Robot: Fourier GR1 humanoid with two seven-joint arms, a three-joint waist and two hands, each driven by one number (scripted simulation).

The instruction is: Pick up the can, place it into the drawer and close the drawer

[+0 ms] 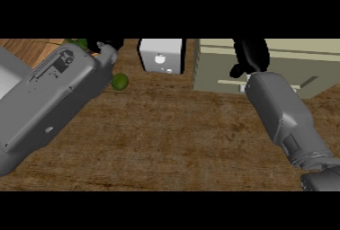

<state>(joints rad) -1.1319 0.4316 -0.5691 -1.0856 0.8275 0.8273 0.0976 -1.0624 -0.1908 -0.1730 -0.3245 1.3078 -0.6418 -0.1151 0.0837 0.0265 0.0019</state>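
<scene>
Far right on the counter [172, 143], where the beige drawer unit [299, 67] stands, the can itself does not show; it may lie hidden beneath the right hand [251, 56], which hangs over the unit's near-left part, or be inside already, and which of these cannot be told. Nor can it be told whether that black hand is open, closed or holding anything, or whether the drawer is open or shut. As a judgement, a can should be stiff, smooth-walled and fairly light, apt to slip or roll, so it is best taken round its side at mid-height rather than by its rims. The right forearm [285, 117] runs back to the near right corner. Left of the unit sits a white box-like appliance [161, 55], and further left a small green round object [119, 81]. The broad left forearm [46, 103] crosses the near left, its left hand [109, 45] at the far edge, mostly hidden, its state unclear.
</scene>
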